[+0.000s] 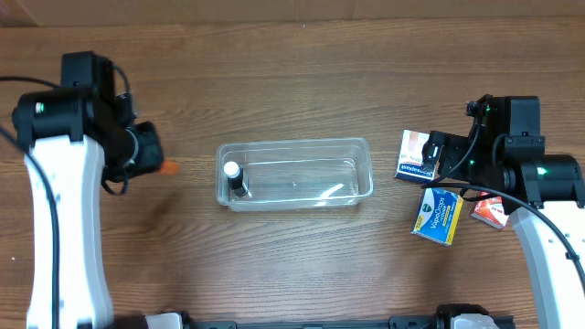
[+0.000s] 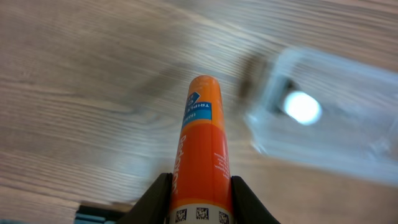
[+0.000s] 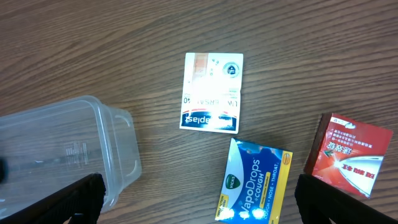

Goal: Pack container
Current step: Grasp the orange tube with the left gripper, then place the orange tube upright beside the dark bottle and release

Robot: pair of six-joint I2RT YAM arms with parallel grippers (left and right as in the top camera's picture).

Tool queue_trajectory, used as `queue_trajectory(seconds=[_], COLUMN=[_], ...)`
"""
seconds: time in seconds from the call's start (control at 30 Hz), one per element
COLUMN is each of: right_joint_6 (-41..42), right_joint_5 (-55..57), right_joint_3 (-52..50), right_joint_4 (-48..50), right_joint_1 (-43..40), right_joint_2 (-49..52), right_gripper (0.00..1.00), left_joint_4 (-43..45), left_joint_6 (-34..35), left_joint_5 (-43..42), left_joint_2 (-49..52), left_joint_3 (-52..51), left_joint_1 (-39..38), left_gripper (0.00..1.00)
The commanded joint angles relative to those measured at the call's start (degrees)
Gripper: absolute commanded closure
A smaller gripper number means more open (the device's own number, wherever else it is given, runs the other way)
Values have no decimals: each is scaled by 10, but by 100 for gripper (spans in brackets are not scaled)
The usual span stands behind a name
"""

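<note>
Orange tube [image 2: 202,149] sits closest to the lens, pinched between the left gripper [image 2: 200,188] fingers, nose pointing out toward the container [image 1: 292,143]; you're holding it over bare table just left of the tub, not over it yet. Container lies mid-table between the two arms, long side running left to right. One item is in it so far: a small dark bottle with a white cap [image 1: 234,178], standing at the left end, and the rest of the floor looks bare. So call it early, with one thing packed and one in hand. Three are left out on the right: a white box [image 3: 211,92], a blue cough-drops box [image 3: 254,183] and a red box [image 3: 348,155], all on the table near each other and apart from the tub. Right gripper [image 3: 198,202] is spread wide and empty, hanging above those boxes. Hard-to-read bits: the left wrist view is motion-blurred, so the tub and cap are smears there and you can't judge the tube's gap to the rim. Tube's base is cut off by the frame edge. Overhead, the right arm covers part of the white and red boxes. Right wrist view crops the tub at the left, and glare washes out the white box's print.
</note>
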State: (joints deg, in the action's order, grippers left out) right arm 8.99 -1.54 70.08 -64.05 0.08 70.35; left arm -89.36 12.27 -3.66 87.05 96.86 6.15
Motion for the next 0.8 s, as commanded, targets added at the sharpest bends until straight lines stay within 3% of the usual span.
queue_trajectory(seconds=[0.0,0.27,0.63,0.77], right_joint_6=[2,2,2,2], right_joint_5=[-3,-10,-12,-12], right_joint_3=[16,16,16,16], right_joint_4=[3,2,2,3], right_joint_1=[-1,-1,-1,-1], right_joint_2=[-1,-1,-1,-1], right_gripper=[0,0,0,0], left_joint_4=[-35,-64,-22,15], left_joint_6=[54,88,95,108], left_joint_5=[-11,-8,26,37], left_joint_2=[-43,-5,97,97], left_joint_3=[44,27,23,-21], left_joint_1=[-75,-191,-227,-237], left_gripper=[96,96,96,96])
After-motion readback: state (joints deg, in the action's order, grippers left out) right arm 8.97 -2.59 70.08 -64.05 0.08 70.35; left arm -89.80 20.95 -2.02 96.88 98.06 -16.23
